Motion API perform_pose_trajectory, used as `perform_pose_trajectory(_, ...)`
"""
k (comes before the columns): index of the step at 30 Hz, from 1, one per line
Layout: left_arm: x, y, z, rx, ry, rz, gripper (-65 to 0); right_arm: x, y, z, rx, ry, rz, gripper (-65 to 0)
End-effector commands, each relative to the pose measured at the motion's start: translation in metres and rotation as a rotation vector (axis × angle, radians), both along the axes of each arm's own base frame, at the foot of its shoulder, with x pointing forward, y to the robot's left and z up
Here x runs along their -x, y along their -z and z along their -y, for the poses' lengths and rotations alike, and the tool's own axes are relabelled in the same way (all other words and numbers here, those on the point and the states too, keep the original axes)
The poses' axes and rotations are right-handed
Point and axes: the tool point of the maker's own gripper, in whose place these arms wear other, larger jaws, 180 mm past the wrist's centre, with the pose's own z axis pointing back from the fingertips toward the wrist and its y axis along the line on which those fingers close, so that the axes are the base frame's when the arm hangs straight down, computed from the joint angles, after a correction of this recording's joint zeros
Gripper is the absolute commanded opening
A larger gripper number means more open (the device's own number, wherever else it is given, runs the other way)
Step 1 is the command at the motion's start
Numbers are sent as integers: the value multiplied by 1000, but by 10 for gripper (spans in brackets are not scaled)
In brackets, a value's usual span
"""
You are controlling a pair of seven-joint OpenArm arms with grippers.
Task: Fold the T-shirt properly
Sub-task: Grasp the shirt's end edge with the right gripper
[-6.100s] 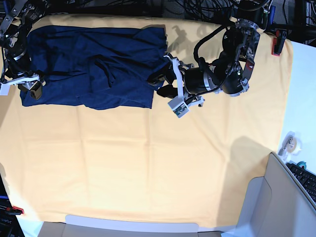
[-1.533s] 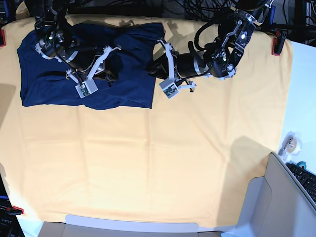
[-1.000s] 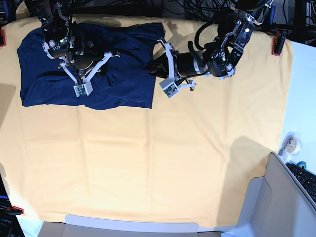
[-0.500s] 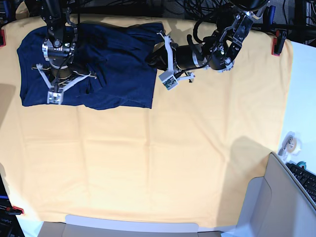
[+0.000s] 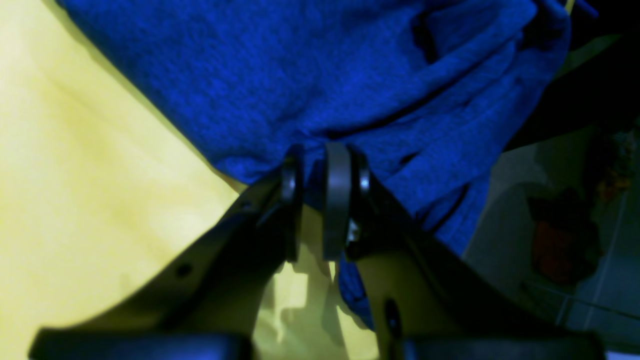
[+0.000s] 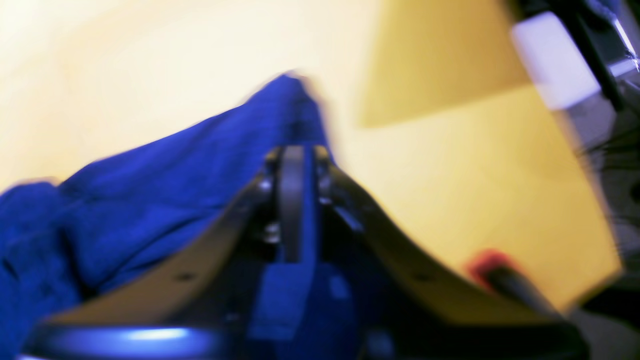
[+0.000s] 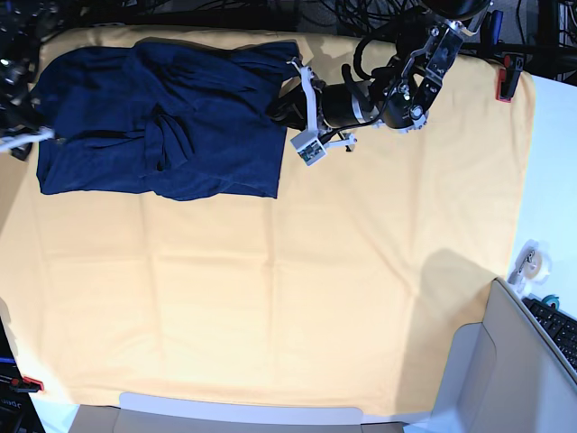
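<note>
A: Cloth first: we see the yellow table cloth (image 7: 297,298) bare along the near side. T-shirt (image 7: 162,122) lies rumpled at the far edge, on the right arm's side.

B: Grips?

A: We read the left gripper (image 5: 320,200) as narrow, empty above the shirt. Right gripper (image 6: 295,200) sits over the fabric; it is nearly shut.

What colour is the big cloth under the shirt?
Yellow-orange, plain; the table cloth shows best in the base view.
</note>
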Motion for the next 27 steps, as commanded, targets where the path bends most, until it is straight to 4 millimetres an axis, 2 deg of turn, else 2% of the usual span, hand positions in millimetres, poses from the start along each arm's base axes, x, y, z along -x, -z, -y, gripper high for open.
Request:
perform_pose_trajectory(1,-7,-10,2,30,-5,27,-593,-2,-17,7,15,-5,46,-498)
perform_pose_trajectory(5,-5,7,-3,6,-19,-18,-592,16,-19,30,-6,33,25,-321)
perform_pose_trajectory(7,-5,14,-5,-3,-25,-39,-592,22,-9,36,-38,34,-6,-242)
perform_pose_trajectory(9,-4,17,-6,-5,-27,-45,-592,29,5,40,-76,27,-34,-199)
perform_pose_trajectory(13,-7,14,-5,17,-40,-31,-592,39,39,44,-186,38,-76,-193)
perform_pose_trajectory(17,-7,13,-5,18,-41,-30,-592,36,64,50,-279,55,-97,-193)
perform_pose_trajectory(22,-7,13,-3,23,-42,-29,-592,21,84,50,-340,-6,-116,-193)
perform_pose_trajectory(24,-7,13,-3,23,-42,-29,-592,13,87,51,-349,-28,-128,-193)
perform_pose_trajectory(27,-7,13,-5,20,-42,-29,-592,-3,94,39,-376,-74,-139,-193)
